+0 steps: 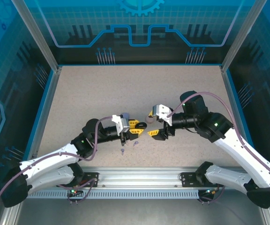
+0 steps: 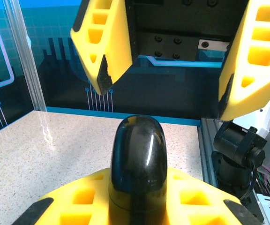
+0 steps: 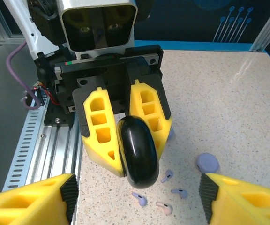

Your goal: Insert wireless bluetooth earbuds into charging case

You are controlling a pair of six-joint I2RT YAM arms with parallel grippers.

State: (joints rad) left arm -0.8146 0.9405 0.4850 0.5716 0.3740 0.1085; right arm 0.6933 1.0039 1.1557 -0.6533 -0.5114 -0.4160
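Pinching glossy black case (image 3: 137,154) edgewise in left pincer (image 1: 136,125); right pincer (image 1: 152,124) spread, empty, opposite. Earbuds (image 3: 179,192) loose on surface (image 1: 102,93) below, toward near edge. Risk: a nudge twisting case free, scattering them.

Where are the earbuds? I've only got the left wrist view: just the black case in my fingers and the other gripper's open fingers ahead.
Observer: Loose on the table, below the black case. The right wrist view shows four earbuds, three lavender and one pink.
Operator: Any other case down there?
Observer: Yes, a round lavender case lies flat beside them, on the side away from the rail.
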